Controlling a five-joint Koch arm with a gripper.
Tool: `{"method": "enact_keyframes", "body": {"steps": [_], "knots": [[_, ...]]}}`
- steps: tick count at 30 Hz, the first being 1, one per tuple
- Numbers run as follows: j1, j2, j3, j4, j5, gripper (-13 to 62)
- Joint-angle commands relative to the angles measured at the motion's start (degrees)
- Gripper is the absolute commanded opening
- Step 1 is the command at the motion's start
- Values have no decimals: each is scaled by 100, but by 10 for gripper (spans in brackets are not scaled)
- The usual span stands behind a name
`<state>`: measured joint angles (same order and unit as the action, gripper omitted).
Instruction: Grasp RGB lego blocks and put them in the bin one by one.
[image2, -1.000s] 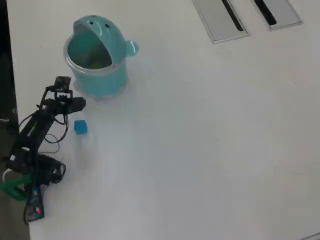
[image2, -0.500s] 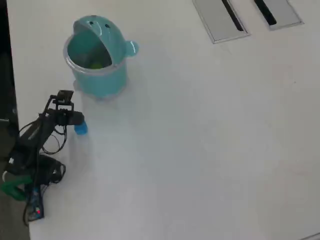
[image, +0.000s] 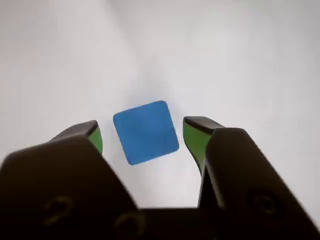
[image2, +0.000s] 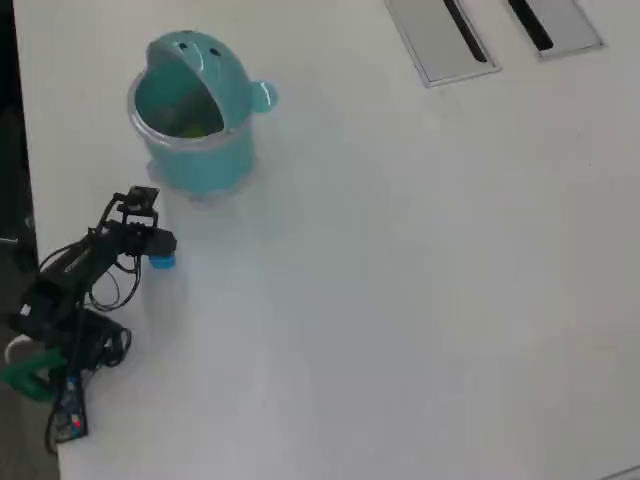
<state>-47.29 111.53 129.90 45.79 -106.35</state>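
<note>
The gripper (image: 145, 137) hangs over the blue block (image: 146, 132), its green-padded fingers (image: 194, 139) spread wide on either side — a gap shows on both flanks. The block lies on the white bench (image2: 420, 260), just below the teal bin (image2: 195, 120) in the overhead view — something yellow-green shows inside the bin

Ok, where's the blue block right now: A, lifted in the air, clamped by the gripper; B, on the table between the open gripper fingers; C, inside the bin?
B: the wrist view shows the blue block lying on the white table with a gap to each green finger pad of the gripper, so nothing grips it yet.
</note>
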Motion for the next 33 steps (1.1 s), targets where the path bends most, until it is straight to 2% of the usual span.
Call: {"method": "enact_keyframes", "body": {"steps": [1, 13, 22, 33], "knots": [[35, -18, -105, -316, -53, 296], [114, -413, 334, -861, -70, 295], [70, -448, 369, -1028, -26, 153], [0, 167, -79, -976, -26, 125]]}}
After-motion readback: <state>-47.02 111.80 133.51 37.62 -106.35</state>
